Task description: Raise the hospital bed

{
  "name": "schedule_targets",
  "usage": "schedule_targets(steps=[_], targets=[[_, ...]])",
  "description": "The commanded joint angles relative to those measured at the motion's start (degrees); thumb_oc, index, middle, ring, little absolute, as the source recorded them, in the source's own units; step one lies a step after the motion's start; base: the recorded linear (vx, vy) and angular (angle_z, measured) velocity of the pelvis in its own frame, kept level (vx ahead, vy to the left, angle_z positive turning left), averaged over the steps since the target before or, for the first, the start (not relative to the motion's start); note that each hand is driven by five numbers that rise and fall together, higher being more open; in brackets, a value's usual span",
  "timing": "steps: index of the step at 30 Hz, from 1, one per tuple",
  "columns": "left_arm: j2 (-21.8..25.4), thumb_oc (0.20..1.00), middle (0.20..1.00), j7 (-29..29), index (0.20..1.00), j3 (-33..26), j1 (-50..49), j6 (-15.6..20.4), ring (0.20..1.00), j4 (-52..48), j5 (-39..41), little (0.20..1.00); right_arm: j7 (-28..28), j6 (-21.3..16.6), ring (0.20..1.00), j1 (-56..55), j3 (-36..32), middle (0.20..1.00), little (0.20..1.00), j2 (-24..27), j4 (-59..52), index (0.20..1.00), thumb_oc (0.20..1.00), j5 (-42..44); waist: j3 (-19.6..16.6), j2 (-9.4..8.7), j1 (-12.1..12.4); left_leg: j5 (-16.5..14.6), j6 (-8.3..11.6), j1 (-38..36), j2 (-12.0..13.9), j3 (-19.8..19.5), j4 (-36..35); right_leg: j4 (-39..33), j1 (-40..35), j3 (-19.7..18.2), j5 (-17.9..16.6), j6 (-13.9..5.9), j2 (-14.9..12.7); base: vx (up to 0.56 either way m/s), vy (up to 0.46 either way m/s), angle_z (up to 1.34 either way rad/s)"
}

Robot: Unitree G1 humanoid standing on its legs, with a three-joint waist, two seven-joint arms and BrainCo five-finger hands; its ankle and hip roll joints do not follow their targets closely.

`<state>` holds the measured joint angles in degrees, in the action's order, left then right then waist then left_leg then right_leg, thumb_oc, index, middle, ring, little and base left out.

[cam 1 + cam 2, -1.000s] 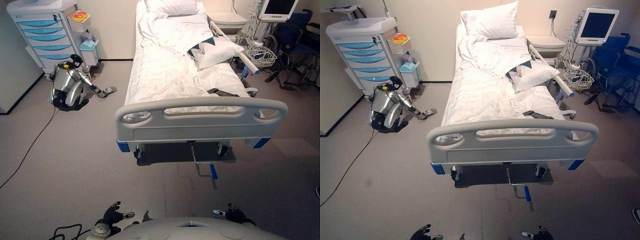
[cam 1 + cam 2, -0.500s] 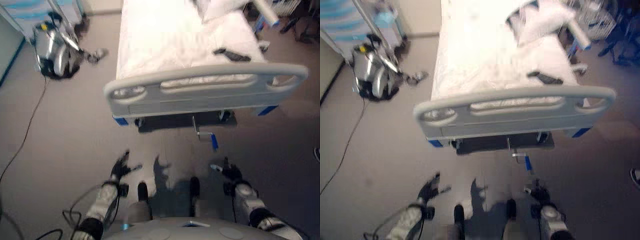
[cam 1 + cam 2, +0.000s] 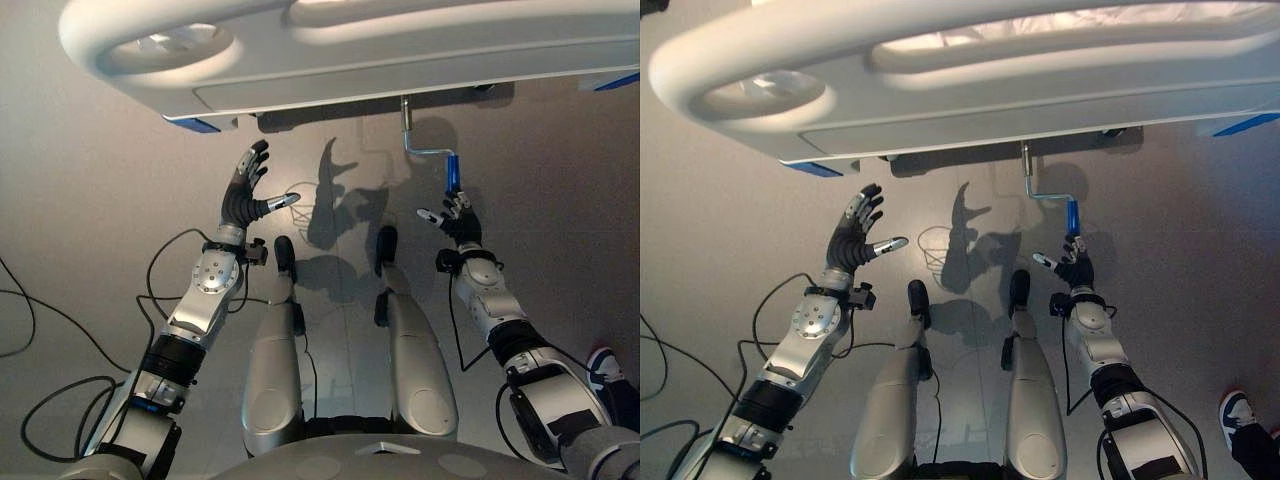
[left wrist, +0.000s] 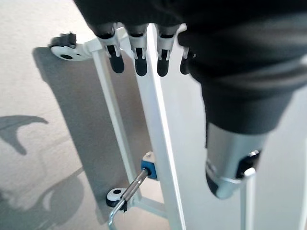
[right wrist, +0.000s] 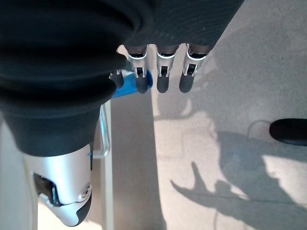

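The bed's grey footboard (image 3: 400, 45) spans the top of both eye views. Under its middle a metal crank (image 3: 408, 130) sticks out towards me and ends in a blue grip (image 3: 452, 173) just above the floor. My right hand (image 3: 458, 220) is open, its fingers spread just short of the blue grip and apart from it. In the right wrist view the blue grip (image 5: 128, 85) shows just past the straight fingers (image 5: 162, 79). My left hand (image 3: 243, 197) is open and raised over the floor, below the footboard's left end, holding nothing.
The left wrist view looks under the bed at its white frame bars (image 4: 158, 124), a caster wheel (image 4: 67, 50) and the crank's shaft (image 4: 133, 187). A person's shoe (image 3: 605, 365) stands on the floor at the lower right. Grey floor lies between me and the bed.
The camera has come closer to the bed's foot and tipped down. Both arms have stretched forward; the right hand now sits just below the crank's blue grip.
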<state>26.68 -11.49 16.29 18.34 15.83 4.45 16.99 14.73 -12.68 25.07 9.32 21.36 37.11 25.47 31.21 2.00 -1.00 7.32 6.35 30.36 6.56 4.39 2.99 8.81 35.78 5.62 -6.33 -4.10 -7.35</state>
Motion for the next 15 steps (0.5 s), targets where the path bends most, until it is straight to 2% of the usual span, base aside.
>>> schedule_targets(steps=[1,7,15], targets=[[2.24,1.000,1.000,-1.65,1.000,-1.71,-0.63,3.60,1.000,-7.07,-1.67,1.000,3.42,-4.23,1.000,-0.34,-1.41,1.000,1.000,1.53,-6.19,1.000,1.000,1.19,-1.42,-2.13,-1.07,-0.27,-0.61,6.36,-0.66,-4.10,5.59,3.46,3.59,0.67,0.83,-4.43,-1.50,0.00,0.000,0.00],[3.72,1.000,1.000,-3.62,1.000,-0.81,1.03,3.90,1.000,-14.63,-2.98,1.000,9.80,-5.70,1.000,1.03,-4.39,1.000,1.000,1.99,-12.34,1.000,1.000,-0.81,-1.42,-2.77,-1.29,-0.60,-0.73,12.35,-1.11,-4.03,6.36,3.35,8.94,0.87,0.25,-4.50,-1.78,0.00,-0.003,0.02],[3.80,1.000,1.000,-5.00,1.000,1.13,2.19,3.80,1.000,-19.48,-1.93,1.000,18.70,-6.52,1.000,6.94,-7.18,1.000,1.000,2.88,-12.29,1.000,1.000,-2.58,-1.42,-3.07,-0.70,-0.83,-0.91,15.98,-1.70,-4.11,6.05,1.92,11.65,1.25,-0.43,-4.56,-1.99,0.01,-0.001,0.02]])
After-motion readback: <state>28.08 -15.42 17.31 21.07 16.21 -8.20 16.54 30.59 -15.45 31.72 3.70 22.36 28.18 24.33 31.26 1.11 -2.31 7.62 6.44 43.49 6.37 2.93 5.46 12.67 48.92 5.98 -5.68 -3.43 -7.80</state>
